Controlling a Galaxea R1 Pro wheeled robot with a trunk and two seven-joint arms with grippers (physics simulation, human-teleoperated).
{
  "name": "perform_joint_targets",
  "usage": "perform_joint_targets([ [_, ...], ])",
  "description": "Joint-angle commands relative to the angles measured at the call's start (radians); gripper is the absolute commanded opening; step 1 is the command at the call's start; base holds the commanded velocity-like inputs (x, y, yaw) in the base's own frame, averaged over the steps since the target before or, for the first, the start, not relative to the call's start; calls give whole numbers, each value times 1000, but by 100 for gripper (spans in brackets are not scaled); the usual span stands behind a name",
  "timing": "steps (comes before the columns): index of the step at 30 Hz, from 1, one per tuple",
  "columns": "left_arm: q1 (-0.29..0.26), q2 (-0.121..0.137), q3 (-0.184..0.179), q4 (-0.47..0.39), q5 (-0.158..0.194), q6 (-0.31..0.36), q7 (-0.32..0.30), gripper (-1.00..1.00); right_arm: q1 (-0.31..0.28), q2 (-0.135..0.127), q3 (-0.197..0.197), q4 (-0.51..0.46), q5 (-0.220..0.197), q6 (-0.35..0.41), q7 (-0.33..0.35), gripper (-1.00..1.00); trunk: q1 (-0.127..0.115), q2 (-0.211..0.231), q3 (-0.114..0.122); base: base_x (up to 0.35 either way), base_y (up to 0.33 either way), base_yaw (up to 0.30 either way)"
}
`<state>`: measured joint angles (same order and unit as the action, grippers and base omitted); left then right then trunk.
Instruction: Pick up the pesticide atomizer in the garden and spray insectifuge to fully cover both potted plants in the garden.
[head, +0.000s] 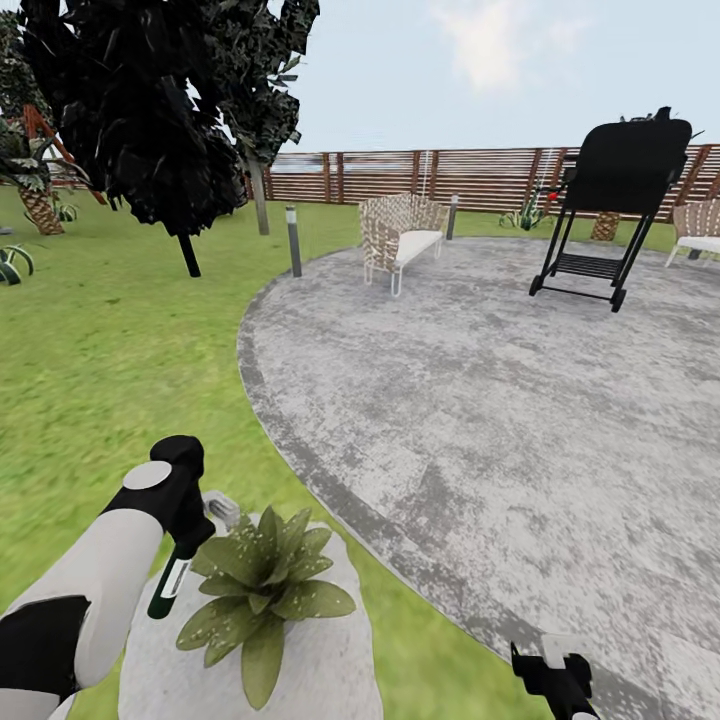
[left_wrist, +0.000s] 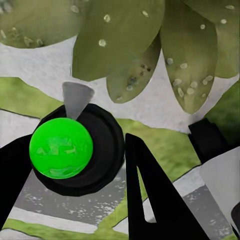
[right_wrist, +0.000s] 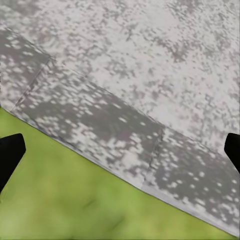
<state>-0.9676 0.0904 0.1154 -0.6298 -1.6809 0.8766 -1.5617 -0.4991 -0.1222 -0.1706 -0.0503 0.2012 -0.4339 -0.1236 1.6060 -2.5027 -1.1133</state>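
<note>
My left gripper (head: 183, 528) is shut on the pesticide atomizer (head: 166, 588), a slim dark bottle with a white label. Its whitish spray head (head: 221, 508) points toward a potted plant (head: 262, 588), a low rosette of pointed green leaves right beside the bottle. In the left wrist view the atomizer (left_wrist: 75, 150) shows as a dark round body with a bright green ball, held between black fingers (left_wrist: 150, 195), and the speckled leaves (left_wrist: 125, 45) lie close ahead. My right gripper (head: 556, 676) hangs open low over the edge of the patio (right_wrist: 150, 75), holding nothing.
The plant stands on a pale grey slab (head: 325, 670) on the lawn (head: 100, 360), beside the round stone patio (head: 480, 400). On the patio are a wicker bench (head: 400, 238) and a black grill (head: 612, 190). A dark tree (head: 150, 100), a bollard (head: 293, 240) and the slatted fence (head: 480, 175) lie beyond.
</note>
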Motion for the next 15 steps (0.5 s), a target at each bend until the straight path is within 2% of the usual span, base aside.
perform_joint_targets([
  [1,0,1,4,-1,-10,9,-9,-100,-1,1,-7,1,9,-2,-4,100,0,0,-2,9,0,83],
  [10,5,5,4,1,-10,9,-9,-100,-1,3,-7,0,7,-2,-4,100,0,0,-12,1,0,144],
  [13,32,6,6,0,-10,8,-9,-100,-1,3,-7,0,8,-2,-4,100,0,0,-16,0,0,154],
  [15,51,18,7,-1,-8,7,-9,-100,-1,3,-7,0,9,-2,-4,100,0,0,-19,0,0,154],
])
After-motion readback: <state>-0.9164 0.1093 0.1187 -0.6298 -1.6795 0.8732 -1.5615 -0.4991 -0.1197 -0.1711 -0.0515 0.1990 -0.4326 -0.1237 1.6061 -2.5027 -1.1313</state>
